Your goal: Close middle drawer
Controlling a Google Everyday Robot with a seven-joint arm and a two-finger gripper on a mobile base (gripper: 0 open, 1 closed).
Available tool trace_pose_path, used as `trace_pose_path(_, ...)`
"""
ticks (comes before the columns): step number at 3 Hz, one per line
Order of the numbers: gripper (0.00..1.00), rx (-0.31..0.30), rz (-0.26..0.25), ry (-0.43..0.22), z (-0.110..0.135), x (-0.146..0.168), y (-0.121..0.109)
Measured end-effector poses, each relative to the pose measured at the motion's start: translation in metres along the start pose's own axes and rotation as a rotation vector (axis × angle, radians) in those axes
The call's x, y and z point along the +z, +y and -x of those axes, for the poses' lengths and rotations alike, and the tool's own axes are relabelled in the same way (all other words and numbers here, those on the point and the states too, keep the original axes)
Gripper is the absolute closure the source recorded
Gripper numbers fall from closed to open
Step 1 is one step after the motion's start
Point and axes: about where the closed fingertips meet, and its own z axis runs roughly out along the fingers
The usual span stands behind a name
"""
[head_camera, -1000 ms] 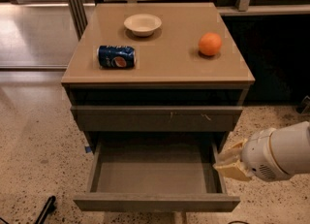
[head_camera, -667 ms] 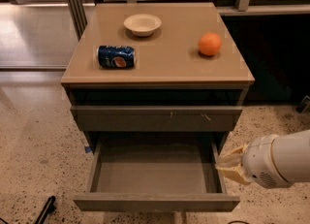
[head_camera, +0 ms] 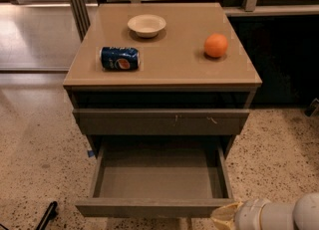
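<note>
Terrazzo floor (head_camera: 279, 144): end effector (head_camera: 224, 217) beside middle drawer (head_camera: 149, 207).

Middle drawer (head_camera: 158, 176): grey-brown wood with a plain front panel that has no handle. It stands open, drawn well out of the cabinet (head_camera: 169, 69), level and square to it. The box is shallow and its flat grey floor is fully in view. Gripper (head_camera: 225, 217) sits at the bottom right, just beside the front panel's right-hand corner; contact cannot be told. The drawer box lies to the left of the gripper and beyond it.
</note>
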Motion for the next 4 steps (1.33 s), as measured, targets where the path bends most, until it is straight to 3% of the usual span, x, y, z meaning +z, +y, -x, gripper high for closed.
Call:
trace_pose_path(1,1.0,0.124,0.022,-0.023,-0.048,0.061,-0.003)
trace_pose_path(2,1.0,0.196,-0.013,-0.062,-0.067,0.117,-0.037)
trace_pose_path(3,1.0,0.232,-0.027,-0.08,-0.075,0.169,-0.074)
trace_pose_path(4,1.0,0.248,-0.01,-0.08,-0.079,0.178,-0.071)
